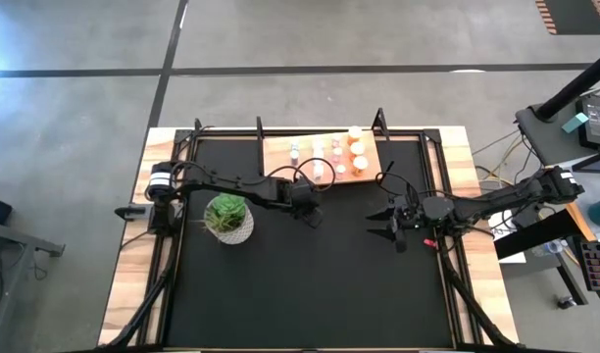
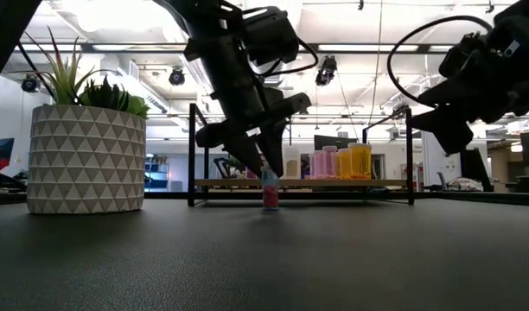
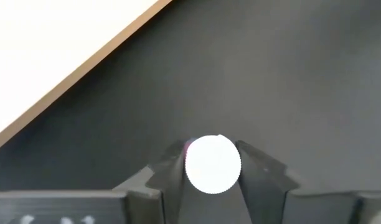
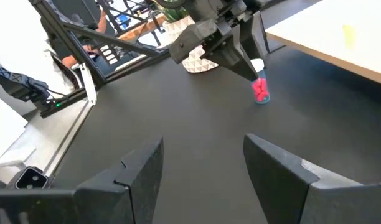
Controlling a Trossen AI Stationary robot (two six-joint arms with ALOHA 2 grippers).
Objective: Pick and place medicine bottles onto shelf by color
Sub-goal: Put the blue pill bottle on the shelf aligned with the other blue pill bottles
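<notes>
1. While the left gripper [image 2: 266,173] stands nose-down over the black tabletop [image 1: 310,284], its two fingers [image 3: 169,171] are pressed against opposite sides of a pink-red medicine bottle [image 4: 260,91].
2. That bottle stands upright on the tabletop, just in front of the shelf [image 1: 277,149]; its white cap [image 3: 213,165] shows round between the fingers in the left wrist view.
3. Whether the bottle's base is off the surface cannot be told; in the low view it appears to rest on it.
4. On the light-wood shelf at the far side of the table stand more bottles [image 1: 357,157]: white and pink ones toward the middle, orange ones toward the right end.
5. In the low view, the pink and amber bottles [image 2: 351,161] stand together on the board between the black uprights.
6. The right gripper [image 1: 386,224] hangs above the table, well to the right of the held bottle, its fingers [image 4: 137,171] spread and holding nothing.
7. A potted plant [image 1: 227,218] sits on the tabletop beside the left arm.
</notes>
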